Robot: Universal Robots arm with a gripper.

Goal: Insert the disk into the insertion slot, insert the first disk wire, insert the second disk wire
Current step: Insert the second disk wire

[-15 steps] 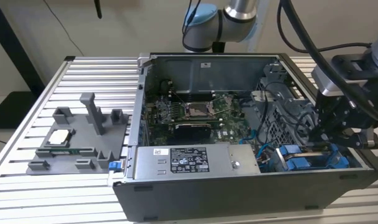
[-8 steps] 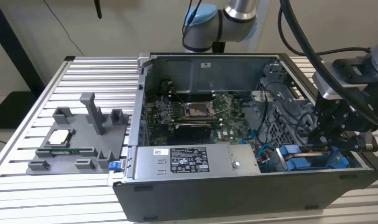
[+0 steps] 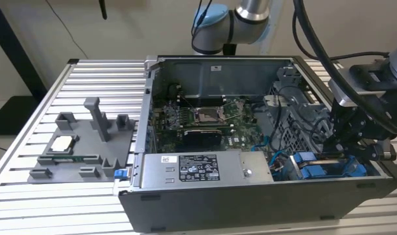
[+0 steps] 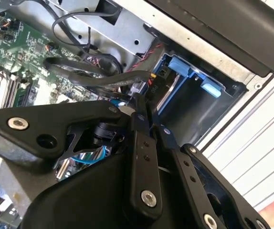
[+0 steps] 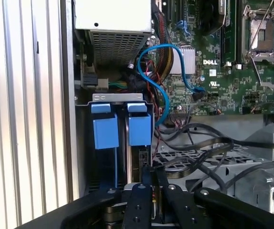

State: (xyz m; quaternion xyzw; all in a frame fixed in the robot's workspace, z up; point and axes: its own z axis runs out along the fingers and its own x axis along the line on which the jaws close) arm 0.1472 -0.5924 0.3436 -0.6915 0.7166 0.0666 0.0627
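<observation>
While the arm (image 3: pixel 374 73) reaches down over the open computer case (image 3: pixel 264 205) at the exterior view's right, the gripper (image 3: pixel 338 147) hangs just above the blue-framed disk (image 3: pixel 329 169), which sits in the insertion slot (image 5: pixel 113 99) at the case's near corner. In the first wrist view the disk's two blue tabs (image 5: pixel 122 126) stand side by side under the slot's grey metal edge, and the gripper (image 5: pixel 152 183) has its two dark fingers (image 5: pixel 139 200) drawn close together, tips at a small connector with thin red and black wires (image 5: pixel 149 157) just beside the disk; whether they truly grip it I cannot tell. A blue cable (image 5: pixel 163 71) loops from the green board (image 5: pixel 223 81) toward the slot. The grey power box (image 3: pixel 205 169) lies along the case's front, and a grey holder plate (image 3: pixel 81 147) rests on the slatted table (image 3: pixel 28 210), well apart.
</observation>
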